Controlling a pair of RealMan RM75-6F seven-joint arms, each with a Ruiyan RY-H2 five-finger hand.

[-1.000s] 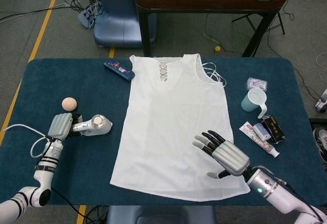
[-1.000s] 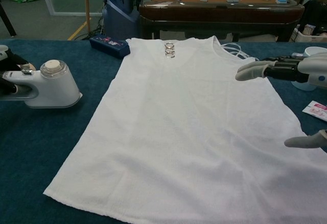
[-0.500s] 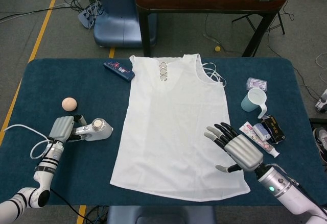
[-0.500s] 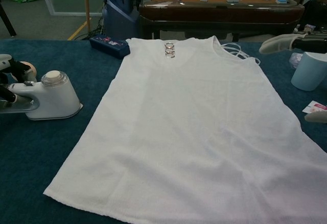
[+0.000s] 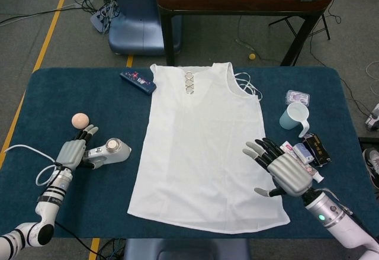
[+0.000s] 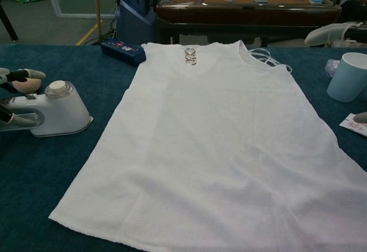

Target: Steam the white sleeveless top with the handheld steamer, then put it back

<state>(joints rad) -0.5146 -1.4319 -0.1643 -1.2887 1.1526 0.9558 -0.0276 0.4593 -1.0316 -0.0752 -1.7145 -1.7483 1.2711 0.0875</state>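
Steamer (image 5: 111,150) lies on the table's left side, just beside the white top (image 5: 204,147); left hand (image 5: 73,151) rests at its handle with fingers loose, not gripping. I'd wrap the handle firmly before lifting. Right hand (image 5: 284,169) hovers splayed and empty over the top's right hem.

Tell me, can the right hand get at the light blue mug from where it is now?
Probably yes. The right hand hangs open at the top's right edge, and the mug stands just beyond it with bare cloth between.
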